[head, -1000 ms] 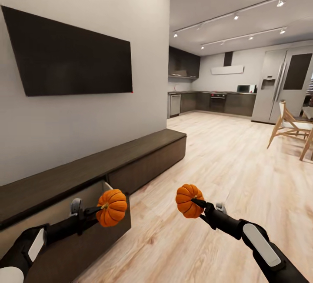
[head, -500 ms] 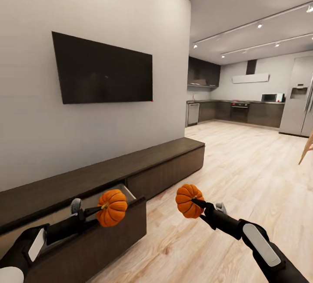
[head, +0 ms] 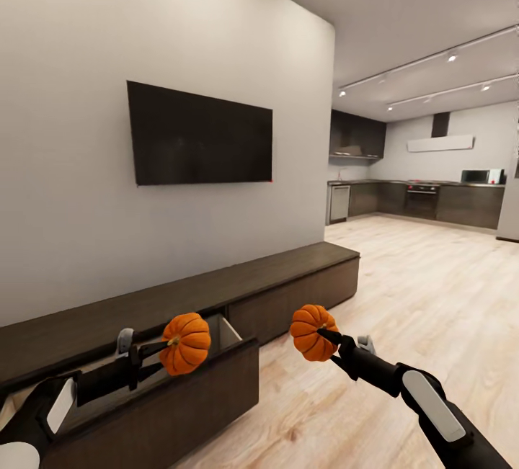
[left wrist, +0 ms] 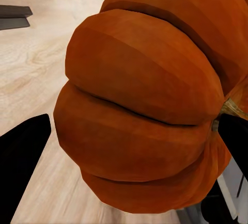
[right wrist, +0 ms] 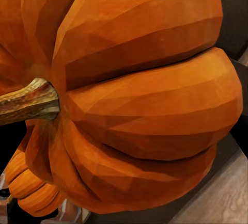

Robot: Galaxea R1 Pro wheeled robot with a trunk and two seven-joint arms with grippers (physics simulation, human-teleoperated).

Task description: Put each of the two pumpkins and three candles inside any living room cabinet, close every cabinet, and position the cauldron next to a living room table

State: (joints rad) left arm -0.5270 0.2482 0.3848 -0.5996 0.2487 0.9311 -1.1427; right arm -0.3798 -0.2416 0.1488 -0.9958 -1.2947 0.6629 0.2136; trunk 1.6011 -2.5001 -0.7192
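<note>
Wood covered the floor point(head: 404, 310), pale and shiny, and it ran back to a dark kitchen point(head: 418, 202) at the far right. On the left stood a grey wall point(head: 72, 166) with a black TV point(head: 200, 135) hung on it. Under the TV sat the cabinet point(head: 288, 274), long, low and dark brown. One drawer point(head: 180, 390) near the left end was pulled out, and its inside looked light.

Both pumpkins were round, orange and ribbed. The left pumpkin point(head: 186, 344) hung in the air over the open drawer. The left gripper point(head: 167, 345) was around its body, fingers spread wide. In the left wrist view that pumpkin point(left wrist: 150, 105) looked very big, with floor behind it and black fingers point(left wrist: 23, 152) at the edges.

The right pumpkin point(head: 312, 332) hung over the floor, just in front of the cabinet and well apart from the first one. The right gripper point(head: 326, 333) was spread wide around its body too. In the right wrist view the brown stem point(right wrist: 28, 101) stuck out sideways from the pumpkin point(right wrist: 144, 95), and a bit of the other pumpkin point(right wrist: 28, 188) peeked out behind it.
</note>
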